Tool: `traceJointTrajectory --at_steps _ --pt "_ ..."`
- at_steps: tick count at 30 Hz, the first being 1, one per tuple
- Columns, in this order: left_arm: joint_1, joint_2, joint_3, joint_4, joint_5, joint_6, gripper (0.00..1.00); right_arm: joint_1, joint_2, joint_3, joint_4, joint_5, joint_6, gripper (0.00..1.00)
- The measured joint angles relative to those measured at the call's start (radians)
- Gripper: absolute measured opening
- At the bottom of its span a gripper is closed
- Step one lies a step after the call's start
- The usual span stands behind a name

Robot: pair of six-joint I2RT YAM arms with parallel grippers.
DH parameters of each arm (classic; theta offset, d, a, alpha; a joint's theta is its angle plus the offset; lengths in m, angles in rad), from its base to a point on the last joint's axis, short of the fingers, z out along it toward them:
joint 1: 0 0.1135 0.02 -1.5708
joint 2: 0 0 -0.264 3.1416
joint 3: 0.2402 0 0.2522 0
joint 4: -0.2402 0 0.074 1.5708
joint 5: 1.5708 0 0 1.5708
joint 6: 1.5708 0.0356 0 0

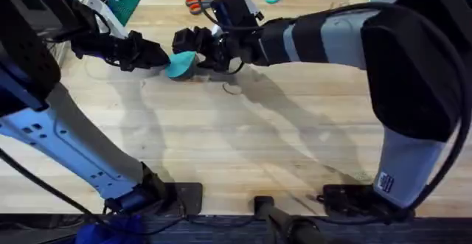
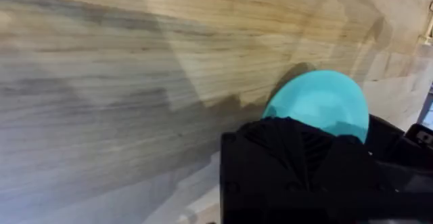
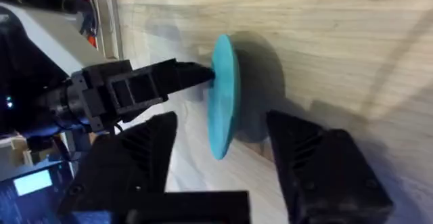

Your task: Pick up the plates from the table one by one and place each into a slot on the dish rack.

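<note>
Turquoise, round, flat plastic plate [image 3: 223, 95] stands on edge above the light wooden table [image 1: 243, 141] — pinched by the left gripper [image 3: 203, 75] — between the right gripper's [image 3: 223, 149] spread fingers.

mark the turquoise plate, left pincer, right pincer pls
turquoise plate [image 3: 223, 95]: right wrist view, edge-on rim.
left pincer [image 3: 206, 75]: right wrist view, fingertips gripping the plate's edge.
right pincer [image 3: 223, 160]: right wrist view, gap between its open fingers.
</note>
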Motion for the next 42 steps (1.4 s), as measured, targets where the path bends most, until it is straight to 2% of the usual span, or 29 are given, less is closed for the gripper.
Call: traceJointTrajectory --at_steps 3,14,31,42 --pt "0.000 0.000 0.000 0.000 0.000 0.000 0.041 0.001 0.000 0.000 0.000 0.000 0.000 0.668" --pt "0.000 0.000 0.001 0.000 0.000 0.000 0.041 0.000 0.000 0.000 -0.007 0.004 0.004 0.048" --pt "0.000 0.000 0.003 -0.014 -0.003 0.000 0.041 -0.001 0.004 0.000 -0.014 0.010 0.004 0.031" --pt "0.001 0.000 0.053 -0.184 -0.067 0.062 0.041 -0.014 0.004 0.000 -0.015 -0.065 0.003 0.031"
